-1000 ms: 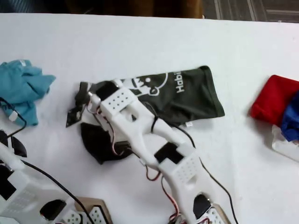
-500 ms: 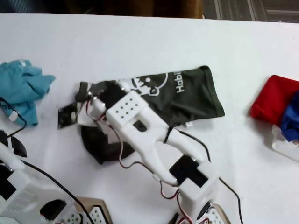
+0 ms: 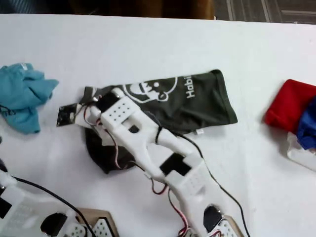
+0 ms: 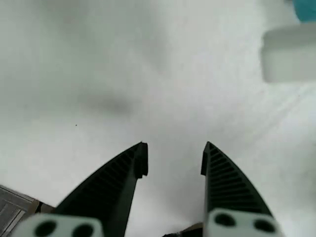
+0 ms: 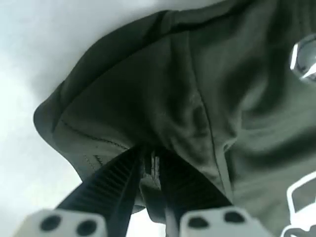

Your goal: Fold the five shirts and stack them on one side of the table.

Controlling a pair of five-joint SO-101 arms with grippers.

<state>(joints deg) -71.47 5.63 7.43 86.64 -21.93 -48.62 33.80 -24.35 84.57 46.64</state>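
Observation:
A dark green shirt (image 3: 197, 98) with a white print lies in the middle of the table, partly folded, with one sleeve (image 3: 101, 155) sticking out toward the front. My right gripper (image 3: 93, 101) is at the shirt's left end. In the right wrist view it (image 5: 150, 160) is shut and empty above the green shirt (image 5: 197, 89). A crumpled light blue shirt (image 3: 22, 91) lies at the far left. My left gripper (image 4: 173, 158) stands open over bare white table, its arm (image 3: 19, 210) at the front left corner.
At the right edge a red shirt (image 3: 289, 106) lies with a blue shirt (image 3: 308, 123) partly over it and a white piece (image 3: 301, 153) below them. The white table (image 3: 148, 44) has free room along the back. Cables trail from the arm bases at the front.
The right arm has shifted left and turned its wrist over the green shirt's left end. The left arm has drawn back toward the front left corner.

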